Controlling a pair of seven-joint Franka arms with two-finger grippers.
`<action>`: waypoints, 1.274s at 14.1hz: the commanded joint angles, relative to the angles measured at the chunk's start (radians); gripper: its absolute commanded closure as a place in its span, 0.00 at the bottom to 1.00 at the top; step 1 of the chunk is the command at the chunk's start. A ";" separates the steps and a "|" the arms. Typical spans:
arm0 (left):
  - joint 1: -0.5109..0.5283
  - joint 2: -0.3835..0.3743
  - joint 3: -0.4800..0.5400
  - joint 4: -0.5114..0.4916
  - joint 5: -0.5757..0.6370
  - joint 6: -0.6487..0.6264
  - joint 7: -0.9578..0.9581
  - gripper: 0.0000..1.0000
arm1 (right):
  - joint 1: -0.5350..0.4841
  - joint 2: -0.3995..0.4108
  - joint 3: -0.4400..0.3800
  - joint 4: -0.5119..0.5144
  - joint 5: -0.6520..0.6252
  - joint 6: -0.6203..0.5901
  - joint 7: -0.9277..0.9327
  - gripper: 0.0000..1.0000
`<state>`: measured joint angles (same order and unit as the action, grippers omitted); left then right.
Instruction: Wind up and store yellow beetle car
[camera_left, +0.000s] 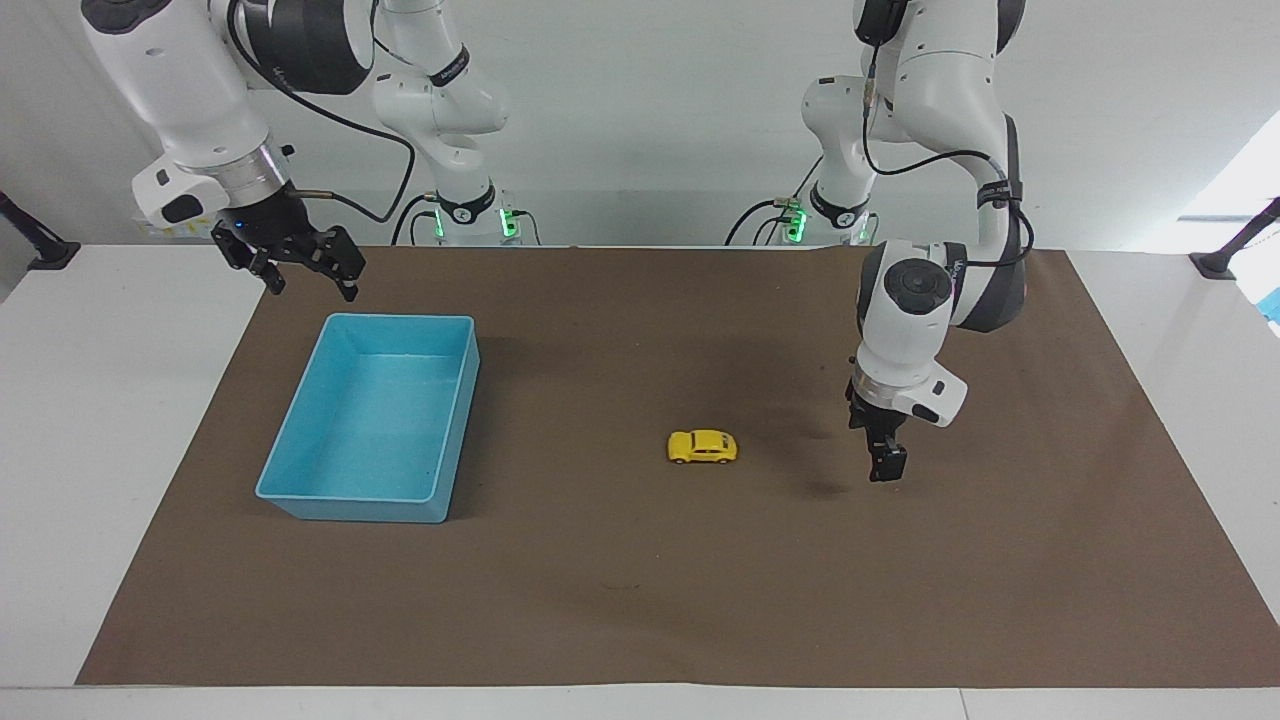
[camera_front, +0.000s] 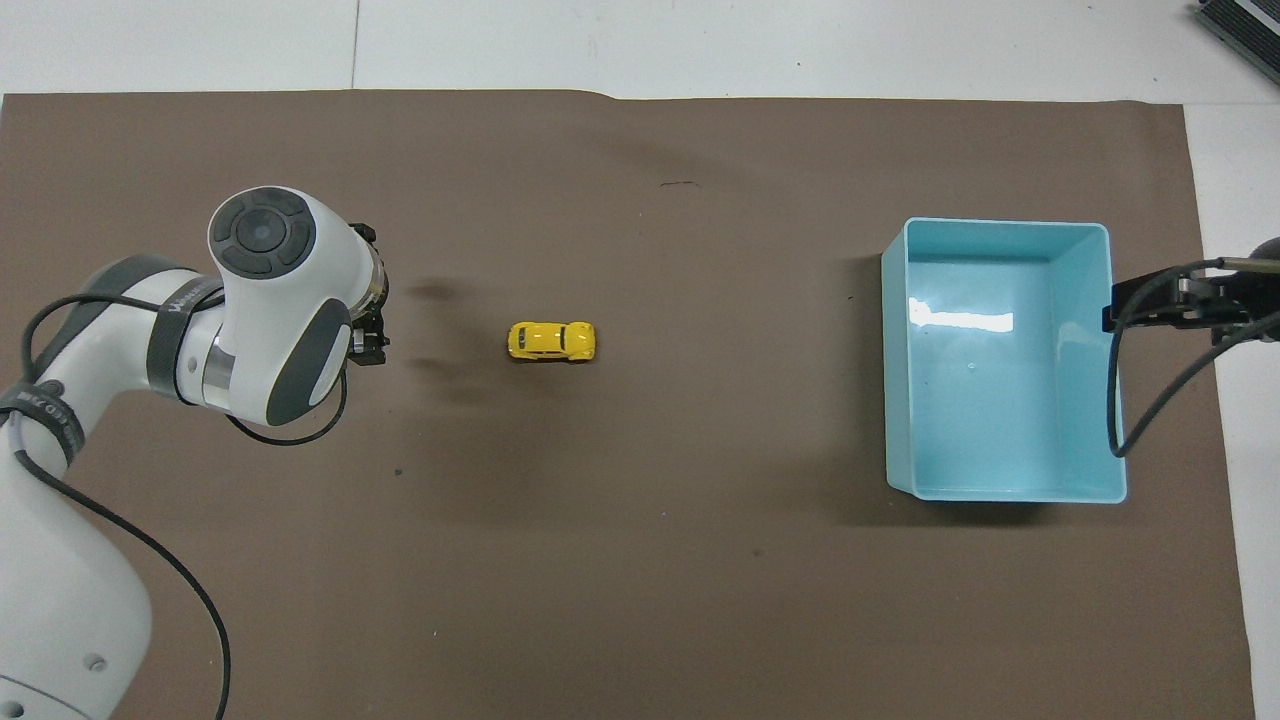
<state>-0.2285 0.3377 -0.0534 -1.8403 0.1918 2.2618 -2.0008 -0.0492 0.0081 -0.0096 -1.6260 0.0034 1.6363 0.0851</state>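
Car: we see the car (camera_left: 702, 446) (camera_front: 552, 341) on its wheels on the brown mat (camera_left: 640, 560) (camera_front: 640, 560), alone, between the left gripper and the bin, nearer the gripper. Nothing touches it.

Left gripper: we find the left gripper (camera_left: 886, 462) (camera_front: 372, 340) raised over bare mat, well apart from the car, toward the left arm's end. From above the wrist housing hides most of it; only dark tips stick out. Its fingers stand apart and hold nothing.

Right gripper: the right gripper (camera_left: 300, 270) (camera_front: 1165, 303) hangs over the table's edge beside the bin's long wall, spread wide and holding nothing. The overhead view cuts it off at the frame's edge, and a cable crosses it.

Bin: the blue bin (camera_left: 300, 490) (camera_front: 900, 400) sits on the mat at the right arm's end. We see only glare on its floor.
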 joint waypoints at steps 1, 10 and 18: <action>-0.003 -0.009 0.000 0.019 0.020 -0.024 -0.009 0.00 | -0.008 -0.011 0.008 -0.002 0.001 -0.010 0.012 0.00; 0.000 -0.003 0.003 0.081 0.026 -0.028 0.002 0.00 | -0.008 -0.011 0.010 -0.002 0.001 -0.010 0.012 0.00; 0.014 -0.048 0.009 0.188 0.035 -0.053 0.025 0.00 | -0.040 -0.011 -0.004 -0.003 -0.002 -0.012 0.013 0.00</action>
<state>-0.2262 0.3004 -0.0379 -1.6963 0.1964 2.2429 -1.9942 -0.0752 0.0080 -0.0186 -1.6261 0.0033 1.6345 0.0865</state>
